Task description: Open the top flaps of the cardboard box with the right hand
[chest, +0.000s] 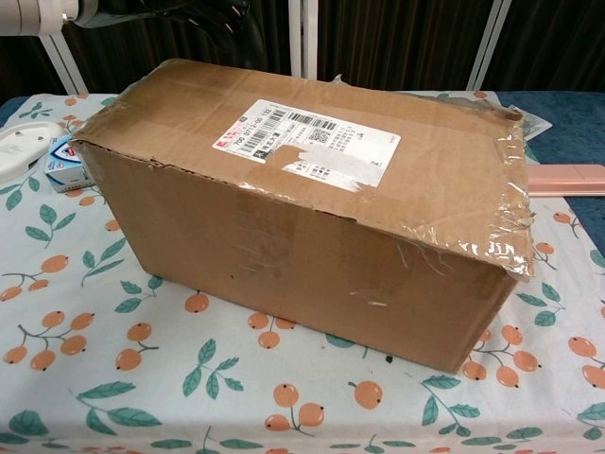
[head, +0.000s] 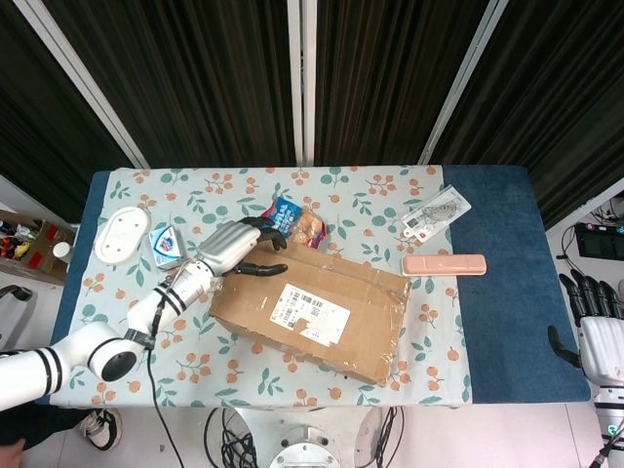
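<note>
The taped cardboard box (head: 312, 312) lies closed in the middle of the table, a white shipping label on its top; in the chest view the cardboard box (chest: 312, 199) fills most of the frame. My left hand (head: 234, 252) hovers at the box's far left top corner, fingers spread and holding nothing, thumb reaching over the top edge. In the chest view only part of that left hand (chest: 213, 14) shows, above the box's back left corner. My right hand (head: 597, 336) hangs off the table's right side, fingers apart and empty, far from the box.
A blue snack packet (head: 292, 222) lies just behind the box. A pink case (head: 444, 264) and a white packet (head: 436, 214) lie to the back right. A white oval dish (head: 122, 234) and a small blue-white pack (head: 168, 244) sit at the left.
</note>
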`<move>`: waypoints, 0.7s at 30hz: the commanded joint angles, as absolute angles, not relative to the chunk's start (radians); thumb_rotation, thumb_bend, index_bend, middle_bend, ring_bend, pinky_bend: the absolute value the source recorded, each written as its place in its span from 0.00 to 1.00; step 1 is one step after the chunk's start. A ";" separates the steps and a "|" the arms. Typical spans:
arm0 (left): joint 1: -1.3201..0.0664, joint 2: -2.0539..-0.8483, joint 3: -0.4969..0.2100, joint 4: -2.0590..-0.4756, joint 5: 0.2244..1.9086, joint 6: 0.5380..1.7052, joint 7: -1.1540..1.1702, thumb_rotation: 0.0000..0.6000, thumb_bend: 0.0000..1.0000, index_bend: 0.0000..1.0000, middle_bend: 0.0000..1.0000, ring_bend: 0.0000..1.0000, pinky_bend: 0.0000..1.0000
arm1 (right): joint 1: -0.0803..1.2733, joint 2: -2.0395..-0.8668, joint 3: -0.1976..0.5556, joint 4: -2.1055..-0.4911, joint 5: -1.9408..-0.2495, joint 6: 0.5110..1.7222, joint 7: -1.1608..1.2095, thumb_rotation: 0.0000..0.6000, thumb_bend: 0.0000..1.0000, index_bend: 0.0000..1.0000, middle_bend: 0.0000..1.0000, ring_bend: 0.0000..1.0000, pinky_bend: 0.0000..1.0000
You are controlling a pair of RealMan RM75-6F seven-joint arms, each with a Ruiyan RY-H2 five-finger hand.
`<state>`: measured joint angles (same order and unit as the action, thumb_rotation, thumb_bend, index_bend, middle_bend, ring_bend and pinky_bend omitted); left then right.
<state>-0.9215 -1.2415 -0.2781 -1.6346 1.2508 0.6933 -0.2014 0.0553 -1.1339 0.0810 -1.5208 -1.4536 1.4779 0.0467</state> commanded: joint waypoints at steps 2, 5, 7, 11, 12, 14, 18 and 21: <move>-0.924 -1.234 -0.275 -1.640 1.256 0.694 -0.205 0.03 0.00 0.37 0.42 0.14 0.18 | 0.056 -1.135 0.082 -1.520 -1.451 1.477 0.047 1.00 0.32 0.00 0.00 0.00 0.00; -0.925 -1.225 -0.272 -1.651 1.261 0.696 -0.212 0.02 0.00 0.38 0.45 0.14 0.18 | 0.056 -1.136 0.083 -1.519 -1.450 1.475 0.047 1.00 0.32 0.00 0.00 0.00 0.00; -0.926 -1.217 -0.270 -1.658 1.264 0.696 -0.215 0.02 0.00 0.38 0.47 0.14 0.18 | 0.056 -1.136 0.083 -1.519 -1.450 1.474 0.047 1.00 0.32 0.00 0.00 0.00 0.00; -0.922 -1.206 -0.273 -1.674 1.270 0.711 -0.226 0.02 0.00 0.38 0.50 0.14 0.18 | 0.056 -1.139 0.082 -1.517 -1.450 1.474 0.049 1.00 0.32 0.00 0.00 0.00 0.00; -0.920 -1.203 -0.274 -1.678 1.273 0.718 -0.228 0.03 0.00 0.38 0.51 0.14 0.18 | 0.056 -1.139 0.082 -1.517 -1.450 1.473 0.050 1.00 0.32 0.00 0.00 0.00 0.00; -0.916 -1.189 -0.277 -1.694 1.281 0.732 -0.232 0.02 0.00 0.38 0.51 0.14 0.18 | 0.055 -1.139 0.082 -1.517 -1.451 1.475 0.051 1.00 0.32 0.00 0.00 0.00 0.00; -0.909 -1.154 -0.284 -1.732 1.290 0.750 -0.237 0.02 0.00 0.38 0.53 0.14 0.18 | 0.055 -1.139 0.084 -1.518 -1.454 1.479 0.052 1.00 0.32 0.00 0.00 0.00 0.00; -0.900 -1.098 -0.287 -1.790 1.287 0.749 -0.235 0.02 0.00 0.36 0.53 0.14 0.18 | 0.057 -1.137 0.085 -1.521 -1.457 1.481 0.051 1.00 0.32 0.00 0.00 0.00 0.00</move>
